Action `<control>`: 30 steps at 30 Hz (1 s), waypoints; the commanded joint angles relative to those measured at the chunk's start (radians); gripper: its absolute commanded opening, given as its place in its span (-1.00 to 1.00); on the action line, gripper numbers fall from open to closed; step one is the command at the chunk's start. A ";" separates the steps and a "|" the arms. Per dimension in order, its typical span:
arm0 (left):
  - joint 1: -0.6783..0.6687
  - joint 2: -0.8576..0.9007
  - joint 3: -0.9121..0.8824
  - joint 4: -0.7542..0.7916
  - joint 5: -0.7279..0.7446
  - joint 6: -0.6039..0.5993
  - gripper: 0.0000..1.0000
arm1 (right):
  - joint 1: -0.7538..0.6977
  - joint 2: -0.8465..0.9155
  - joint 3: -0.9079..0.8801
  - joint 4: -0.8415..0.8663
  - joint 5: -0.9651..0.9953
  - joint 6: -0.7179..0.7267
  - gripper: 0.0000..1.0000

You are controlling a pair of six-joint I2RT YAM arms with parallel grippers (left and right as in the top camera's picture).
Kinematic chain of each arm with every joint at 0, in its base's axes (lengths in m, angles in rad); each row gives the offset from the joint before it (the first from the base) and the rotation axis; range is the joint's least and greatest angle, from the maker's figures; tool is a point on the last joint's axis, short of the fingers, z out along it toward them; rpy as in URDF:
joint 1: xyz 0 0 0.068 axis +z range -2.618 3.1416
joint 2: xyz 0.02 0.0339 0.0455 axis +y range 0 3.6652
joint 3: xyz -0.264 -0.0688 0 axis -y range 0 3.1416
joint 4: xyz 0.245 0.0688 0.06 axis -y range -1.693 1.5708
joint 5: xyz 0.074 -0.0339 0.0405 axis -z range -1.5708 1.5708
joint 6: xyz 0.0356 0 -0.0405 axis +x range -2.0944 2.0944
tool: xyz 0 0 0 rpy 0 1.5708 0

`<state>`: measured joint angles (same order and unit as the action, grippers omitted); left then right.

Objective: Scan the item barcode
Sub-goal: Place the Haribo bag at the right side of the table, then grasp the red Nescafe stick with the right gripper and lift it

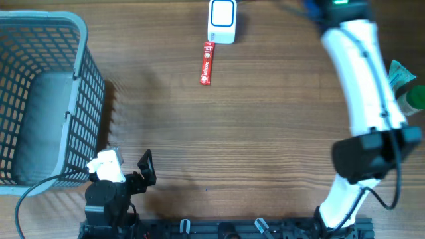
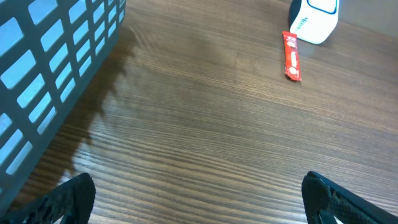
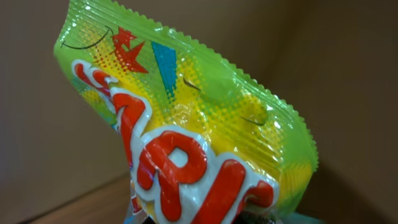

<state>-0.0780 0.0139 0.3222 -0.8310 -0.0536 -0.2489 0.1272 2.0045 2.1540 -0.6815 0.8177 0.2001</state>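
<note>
A glossy green and yellow snack bag with big red letters fills the right wrist view, held up off the table. My right gripper is shut on its lower end, and the bag hides the fingers. No barcode shows on the visible side. The right arm reaches to the far edge of the overhead view, where its gripper and the bag are cut off. The white scanner stands at the far middle of the table. At the near left, my left gripper is open above bare wood with nothing between its fingers.
A red stick packet lies just in front of the scanner. A grey plastic basket stands at the left. More packaged goods, one of them green, sit at the right edge.
</note>
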 commanded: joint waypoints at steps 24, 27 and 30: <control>0.003 -0.007 -0.004 0.003 0.001 0.005 1.00 | 0.218 0.154 -0.072 -0.233 -0.994 -0.061 1.00; 0.003 -0.007 -0.004 0.003 0.001 0.005 1.00 | 0.377 0.314 -0.075 -0.097 -0.780 -0.005 0.99; 0.003 -0.007 -0.004 0.003 0.001 0.005 1.00 | 0.467 0.430 -0.075 0.028 -0.545 0.097 0.99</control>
<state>-0.0780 0.0139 0.3222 -0.8307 -0.0540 -0.2489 0.5644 2.3688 2.0827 -0.7101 0.0326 0.2199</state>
